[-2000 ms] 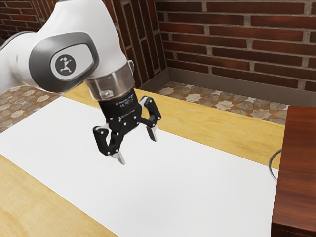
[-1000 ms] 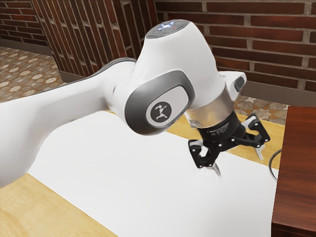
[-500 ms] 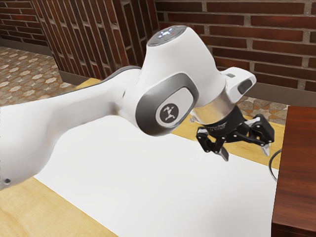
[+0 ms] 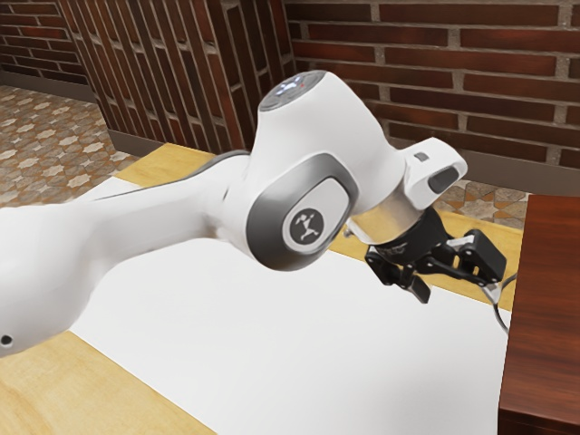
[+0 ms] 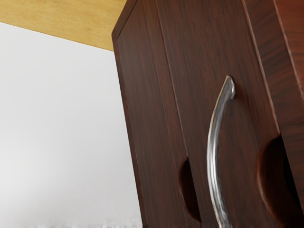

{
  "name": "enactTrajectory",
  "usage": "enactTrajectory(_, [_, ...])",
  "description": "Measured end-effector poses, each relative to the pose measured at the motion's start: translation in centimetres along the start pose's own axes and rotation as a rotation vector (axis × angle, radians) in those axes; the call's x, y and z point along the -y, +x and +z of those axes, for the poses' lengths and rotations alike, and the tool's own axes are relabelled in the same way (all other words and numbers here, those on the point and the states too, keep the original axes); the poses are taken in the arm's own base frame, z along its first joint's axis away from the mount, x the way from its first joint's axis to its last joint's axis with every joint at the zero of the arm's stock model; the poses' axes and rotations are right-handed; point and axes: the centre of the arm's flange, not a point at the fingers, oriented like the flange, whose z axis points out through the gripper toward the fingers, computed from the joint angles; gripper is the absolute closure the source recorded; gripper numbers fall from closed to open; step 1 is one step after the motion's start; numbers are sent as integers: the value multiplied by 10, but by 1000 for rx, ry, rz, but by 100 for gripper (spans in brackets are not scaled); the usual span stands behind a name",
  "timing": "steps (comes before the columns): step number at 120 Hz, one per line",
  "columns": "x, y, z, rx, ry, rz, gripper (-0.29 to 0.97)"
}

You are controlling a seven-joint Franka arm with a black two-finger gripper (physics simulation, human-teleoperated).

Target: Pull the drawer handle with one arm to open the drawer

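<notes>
The wooden table [image 4: 63, 390] carries a broad white mat [image 4: 272, 344]. At the exterior view's right edge stands a dark wooden cabinet [image 4: 546, 308], the biggest thing on the table. It looks heavy and rigid, so it will probably stay put under a pull. That is only a judgement, since nothing shows how it is fixed.

The drawer front [image 5: 199, 71] is a flat, hard panel of the same dark wood. It is likely to slide straight out with steady resistance and without flexing. No view into the drawer is on offer, so what it holds, if anything, cannot be told.

The handle [image 5: 214, 156] is a slim, curved metal bow standing off the panel. It is stiff, smooth and probably slippery. The middle of the bow, where the clearance behind it is greatest, looks the best place to grip, with one finger on each side of the bar.

The gripper [image 4: 456, 275] hangs just beside the handle [image 4: 497, 310], turned toward the cabinet. Its fingers are spread wide with nothing between them.
</notes>
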Motion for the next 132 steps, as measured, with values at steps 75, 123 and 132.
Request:
enactTrajectory(75, [3, 2, 12, -7, -12, 109, 1])
enactTrajectory(123, [-4, -1, 13, -4, -28, 95, 13])
enactTrajectory(132, [-4, -1, 14, -3, -29, 74, 14])
